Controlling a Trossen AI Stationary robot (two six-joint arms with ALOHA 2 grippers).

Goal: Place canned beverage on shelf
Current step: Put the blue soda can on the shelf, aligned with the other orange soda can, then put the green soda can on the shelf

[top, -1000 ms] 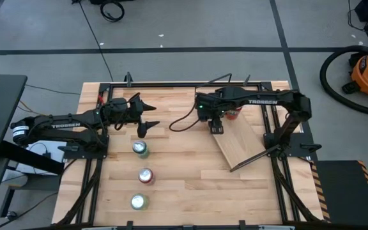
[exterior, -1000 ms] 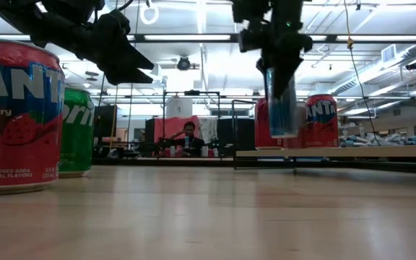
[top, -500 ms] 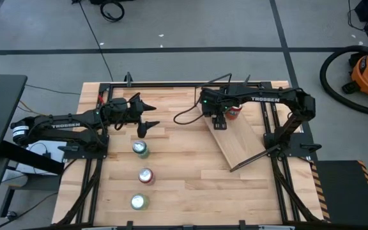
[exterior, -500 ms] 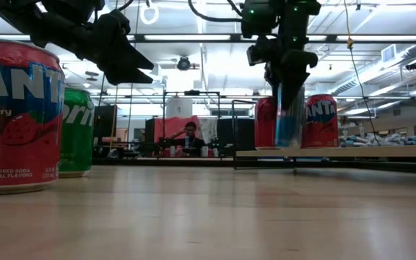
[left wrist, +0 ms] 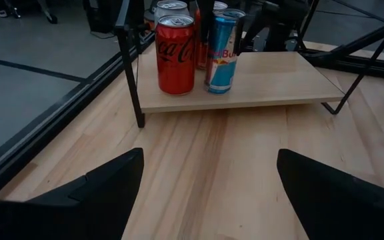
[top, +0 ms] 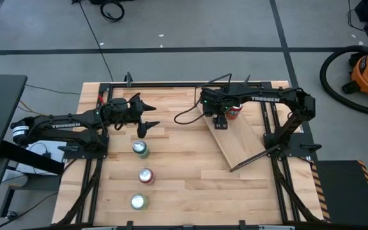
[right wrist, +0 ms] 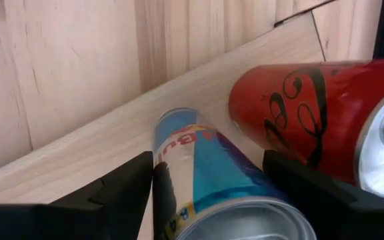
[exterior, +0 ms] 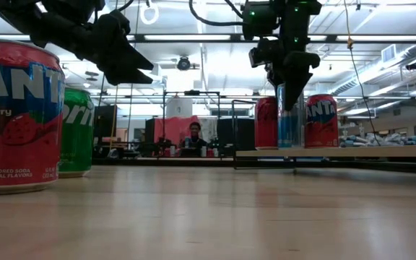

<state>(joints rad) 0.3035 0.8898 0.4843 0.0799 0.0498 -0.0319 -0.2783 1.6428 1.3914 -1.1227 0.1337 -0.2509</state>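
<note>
Left wrist view: Coca-Cola can (left wrist: pixel 175 55) beside slim can (left wrist: pixel 223 51).

Overhead, the right gripper (top: pixel 219 121) and its arm hide most of the cans on the shelf (top: pixel 241 144). In the right wrist view, the slim blue can (right wrist: pixel 212 177) between the fingers and the red cola can (right wrist: pixel 305 120) beside them are cut off by the frame edge. Whether the pads touch the blue can is unclear.

Both arms (top: pixel 62 124) were matte black with white TROSSEN lettering; the right arm (top: pixel 270 99) carried a looping black cable and a green light.
</note>
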